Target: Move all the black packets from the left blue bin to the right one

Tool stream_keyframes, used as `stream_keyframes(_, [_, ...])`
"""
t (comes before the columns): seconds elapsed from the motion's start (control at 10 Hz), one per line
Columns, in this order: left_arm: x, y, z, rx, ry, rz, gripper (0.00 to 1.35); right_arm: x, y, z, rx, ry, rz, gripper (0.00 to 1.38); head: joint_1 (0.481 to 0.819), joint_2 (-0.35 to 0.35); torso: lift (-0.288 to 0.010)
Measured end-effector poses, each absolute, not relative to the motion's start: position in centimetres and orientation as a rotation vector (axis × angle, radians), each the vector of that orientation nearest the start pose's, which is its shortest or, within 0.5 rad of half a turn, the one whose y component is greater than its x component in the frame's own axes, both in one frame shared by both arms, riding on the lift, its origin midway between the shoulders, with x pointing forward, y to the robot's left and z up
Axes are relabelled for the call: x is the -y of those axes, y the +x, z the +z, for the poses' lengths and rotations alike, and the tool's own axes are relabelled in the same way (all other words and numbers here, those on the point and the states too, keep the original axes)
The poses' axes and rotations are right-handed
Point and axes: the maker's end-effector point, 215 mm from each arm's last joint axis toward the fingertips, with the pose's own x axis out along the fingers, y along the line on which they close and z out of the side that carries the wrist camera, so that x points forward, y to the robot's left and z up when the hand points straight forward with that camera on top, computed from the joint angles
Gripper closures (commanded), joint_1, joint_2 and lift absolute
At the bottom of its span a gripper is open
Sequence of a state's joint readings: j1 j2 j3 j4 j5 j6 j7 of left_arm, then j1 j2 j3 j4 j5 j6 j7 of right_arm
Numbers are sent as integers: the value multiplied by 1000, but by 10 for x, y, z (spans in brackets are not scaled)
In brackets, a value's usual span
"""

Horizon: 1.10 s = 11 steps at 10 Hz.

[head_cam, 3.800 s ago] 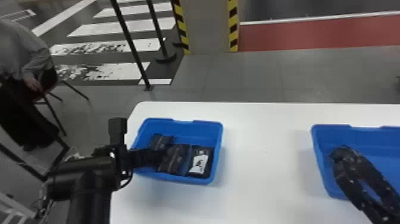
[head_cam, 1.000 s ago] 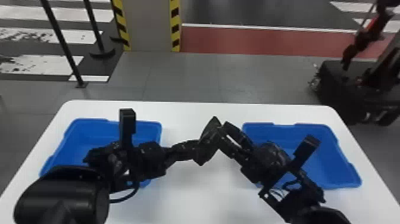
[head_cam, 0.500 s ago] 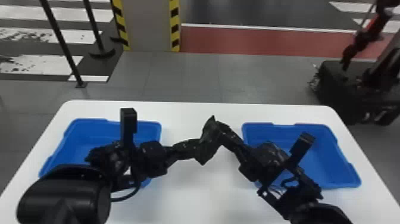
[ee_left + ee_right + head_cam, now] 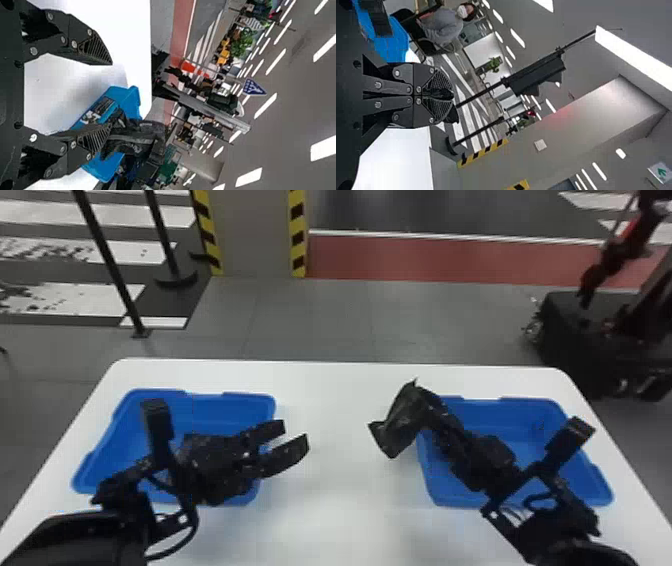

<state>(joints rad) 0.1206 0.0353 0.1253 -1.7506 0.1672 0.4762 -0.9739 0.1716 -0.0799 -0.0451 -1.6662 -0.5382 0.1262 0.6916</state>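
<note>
Released this far to the left of the right bin (image 4: 525, 404), the packet (image 4: 397, 422) nipped in the right gripper (image 4: 448, 95) could miss, the left gripper (image 4: 295, 433) gaping.

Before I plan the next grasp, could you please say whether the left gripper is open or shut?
Open: the left gripper has its fingers apart, the table showing between them.

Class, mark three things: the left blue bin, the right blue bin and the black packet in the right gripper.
Left blue bin (image 4: 240, 408): head view, inside of far wall.
Right blue bin (image 4: 522, 414): head view, inside of far wall.
Black packet (image 4: 400, 421): head view, crumpled middle.
</note>
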Motion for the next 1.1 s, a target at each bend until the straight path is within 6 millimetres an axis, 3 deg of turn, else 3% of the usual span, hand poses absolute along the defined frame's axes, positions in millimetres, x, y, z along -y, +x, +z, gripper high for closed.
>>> stream_keyframes(0.2, [-153,461,-380,-266,-321,-798,173,214,511,-353,-24,416,512,1286,695,-69,-110])
stream_keyframes(0.4, [-190,455,-376,-263,-305,-733,193,269,519,-375,-71,365,414,1283,695,-89,-110])
stream_keyframes(0.5, [-204,452,-372,-258,-294,-707,193,288,521,-391,-104,353,364,1111,695,-95,-110])
stream_keyframes(0.6, [-217,451,-368,-249,-282,-684,193,307,520,-409,-139,352,316,473,695,-99,-110])
stream_keyframes(0.7, [-228,450,-366,-248,-274,-663,193,324,517,-424,-170,350,274,33,695,-108,-110])
stream_keyframes(0.8, [-236,448,-365,-250,-269,-648,193,337,514,-425,-171,319,243,64,695,-115,-110])
stream_keyframes(0.9, [-242,447,-365,-252,-263,-637,193,341,510,-410,-143,266,225,185,695,-117,-110])
stream_keyframes(1.1, [-267,448,-370,-272,-220,-578,193,325,492,-371,-79,178,241,297,695,-82,-110])
